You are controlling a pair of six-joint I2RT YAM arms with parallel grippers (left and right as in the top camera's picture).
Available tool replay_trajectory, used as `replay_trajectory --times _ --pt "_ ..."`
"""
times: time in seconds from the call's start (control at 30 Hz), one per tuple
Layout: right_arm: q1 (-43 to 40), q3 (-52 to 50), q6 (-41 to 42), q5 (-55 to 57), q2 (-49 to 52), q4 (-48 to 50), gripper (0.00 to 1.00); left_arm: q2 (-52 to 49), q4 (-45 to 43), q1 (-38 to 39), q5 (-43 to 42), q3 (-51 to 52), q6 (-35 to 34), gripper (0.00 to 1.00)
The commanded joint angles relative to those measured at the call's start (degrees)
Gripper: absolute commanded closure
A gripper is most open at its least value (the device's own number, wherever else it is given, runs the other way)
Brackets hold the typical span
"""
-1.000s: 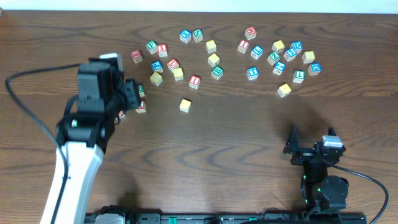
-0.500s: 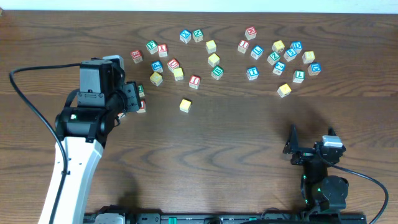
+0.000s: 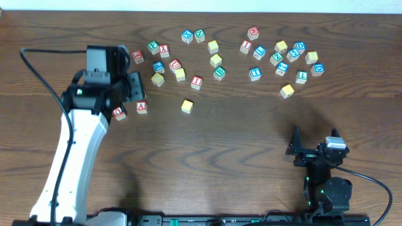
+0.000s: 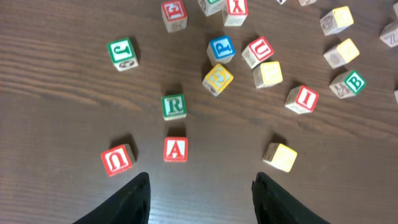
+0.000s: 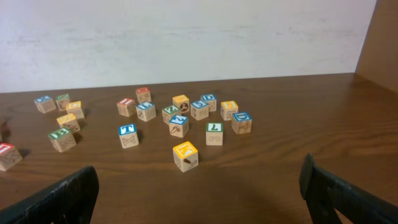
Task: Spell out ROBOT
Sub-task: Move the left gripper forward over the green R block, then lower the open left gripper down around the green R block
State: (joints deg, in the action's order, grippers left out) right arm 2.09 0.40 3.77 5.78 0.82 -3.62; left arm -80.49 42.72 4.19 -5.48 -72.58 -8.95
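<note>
Lettered wooden blocks lie scattered across the far half of the table (image 3: pixel 207 157). In the left wrist view a green R block (image 4: pixel 173 106) sits just beyond a red A block (image 4: pixel 175 149), with a red U block (image 4: pixel 117 159) to the left and a yellow block (image 4: pixel 279 156) to the right. My left gripper (image 4: pixel 200 180) is open and empty, hovering above and just short of the A block; in the overhead view the left gripper (image 3: pixel 135 86) hides the R block. My right gripper (image 5: pixel 199 171) is open and empty, resting near the front right (image 3: pixel 312 154). A blue T block (image 5: pixel 127 134) shows in its view.
A green B block (image 4: pixel 355 81), a red I block (image 4: pixel 302 98) and a green J block (image 4: pixel 122 53) lie among the left cluster. A second cluster (image 3: pixel 282 59) sits at the far right, with a lone yellow block (image 3: pixel 287 91) nearest the right arm.
My left arm has pulled back toward the far edge and lowered slightly, uncovering the red A and red U blocks. The right arm has not moved.
</note>
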Motion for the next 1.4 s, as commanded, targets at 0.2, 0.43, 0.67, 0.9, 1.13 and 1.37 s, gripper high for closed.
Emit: replay_trajectory --times 0.2,0.43,0.67,0.9,1.13,1.37 --pt "-0.5 -0.1 -0.7 -0.2 -0.4 -0.2 0.01 -9.4 5.3 -0.3 3.1 -9.5 -2.4 0.48" --pt "-0.5 -0.1 -0.7 -0.2 -0.4 -0.2 0.01 -11.3 7.2 -0.3 3.1 -9.5 -3.8 0.48" --pt "-0.5 -0.1 -0.7 -0.2 -0.4 -0.2 0.01 -12.4 7.2 -0.3 3.1 -9.5 -2.9 0.48" --pt "-0.5 -0.1 -0.7 -0.2 -0.4 -0.2 0.01 -16.5 7.2 -0.7 3.1 -9.5 -2.7 0.48" --pt "-0.5 -0.1 -0.7 -0.2 -0.4 -0.2 0.01 -22.4 7.2 -1.1 3.1 -9.5 -1.4 0.48" --pt "-0.5 -0.1 -0.7 -0.2 -0.4 -0.2 0.01 -23.6 6.3 -1.1 3.1 -9.5 -1.3 0.48"
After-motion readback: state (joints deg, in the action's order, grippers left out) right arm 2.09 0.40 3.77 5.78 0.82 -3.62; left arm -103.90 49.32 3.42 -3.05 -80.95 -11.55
